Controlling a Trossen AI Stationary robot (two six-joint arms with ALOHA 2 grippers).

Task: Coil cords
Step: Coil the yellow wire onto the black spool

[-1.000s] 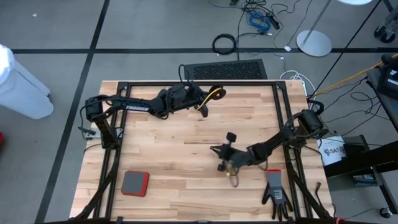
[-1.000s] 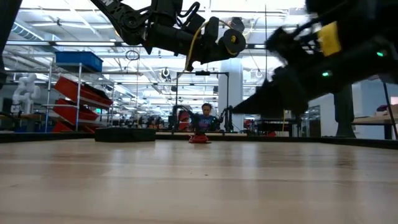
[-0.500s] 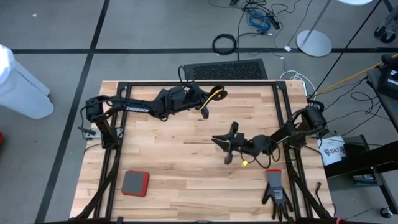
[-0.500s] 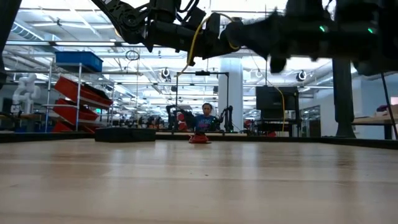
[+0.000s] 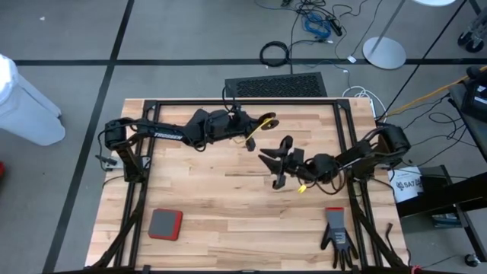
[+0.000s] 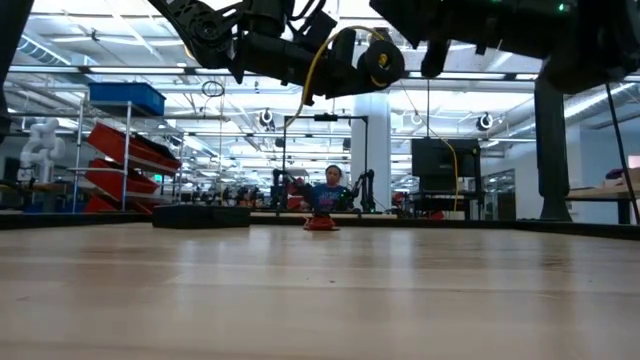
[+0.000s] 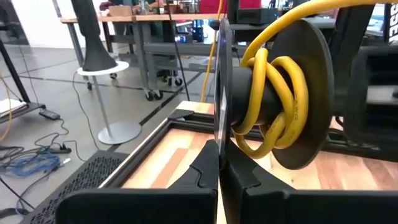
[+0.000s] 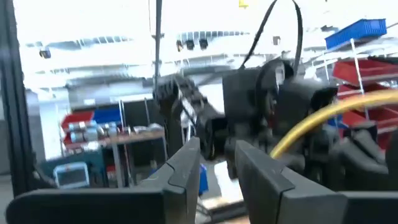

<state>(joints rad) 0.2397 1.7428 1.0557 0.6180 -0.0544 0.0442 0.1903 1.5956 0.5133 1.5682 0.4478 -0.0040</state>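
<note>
Two arms aloft | left gripper [image 7: 219, 168] clamps reel [image 7: 273, 93] — yellow cord [image 7: 283, 84] wound

A large industrial robotics lab: beyond the wooden workbench [image 6: 320, 290], ceiling strip lights run over red storage racks [image 6: 125, 150], blue bins [image 6: 125, 97], more robot stations and a seated person [image 6: 330, 188]; cables [image 5: 319, 23] litter the grey floor.

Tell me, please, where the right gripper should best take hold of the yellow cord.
Probably the free stretch of the yellow cord arching off the rim of the reel, approached from the open side opposite the left gripper, which clamps one flange edge. The wound turns sit sunk between the two flanges, so fingers could hardly close around them. The right gripper is open and faces the cord.
</note>
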